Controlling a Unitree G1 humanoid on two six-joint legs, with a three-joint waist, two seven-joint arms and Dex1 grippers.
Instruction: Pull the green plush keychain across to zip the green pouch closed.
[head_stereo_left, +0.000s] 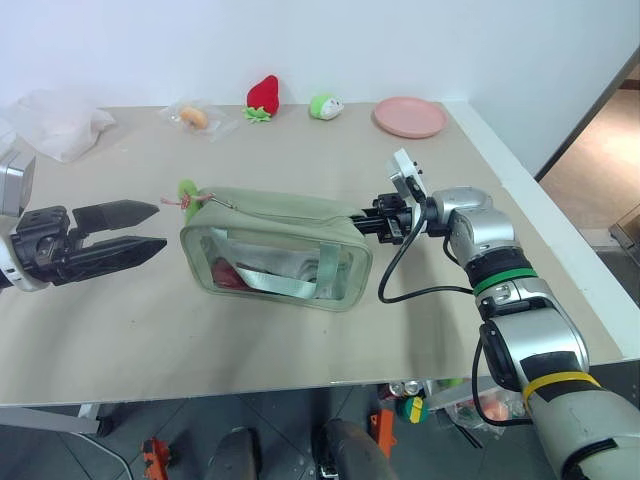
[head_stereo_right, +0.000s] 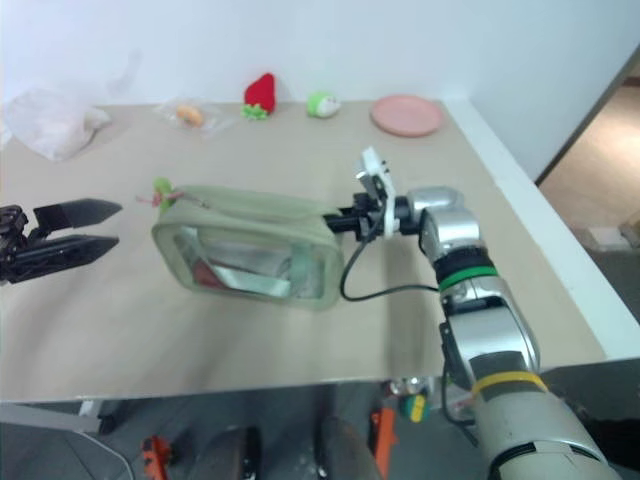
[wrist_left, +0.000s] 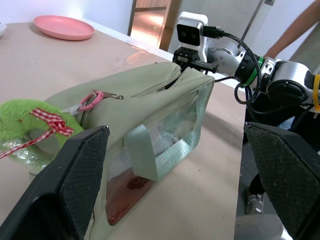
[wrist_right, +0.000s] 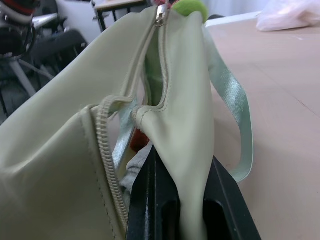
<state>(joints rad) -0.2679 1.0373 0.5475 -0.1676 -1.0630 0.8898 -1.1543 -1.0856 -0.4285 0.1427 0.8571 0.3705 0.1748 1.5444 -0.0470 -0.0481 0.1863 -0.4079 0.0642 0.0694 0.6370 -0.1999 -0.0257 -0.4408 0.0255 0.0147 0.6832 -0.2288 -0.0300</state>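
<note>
With the right gripper (head_stereo_left: 368, 222) clenched on the pouch (head_stereo_left: 275, 248) at its 3 o'clock end, the released left gripper (head_stereo_left: 150, 228) should pinch the keychain (head_stereo_left: 187, 190) at 9 o'clock and pull it straight along the zipper.

Left gripper (head_stereo_left: 150, 228) held level, fingers spread; right gripper (head_stereo_left: 362, 222) pinched closed, pointing left.

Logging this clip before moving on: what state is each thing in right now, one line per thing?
Pouch: upright on table, zipper open.
Keychain: at pouch's left end, not gripped.
Left tool: open, short of keychain.
Right tool: shut on pouch's right end.
Plate: bare, far right of table.
Strawberry: upright at the far edge.
</note>
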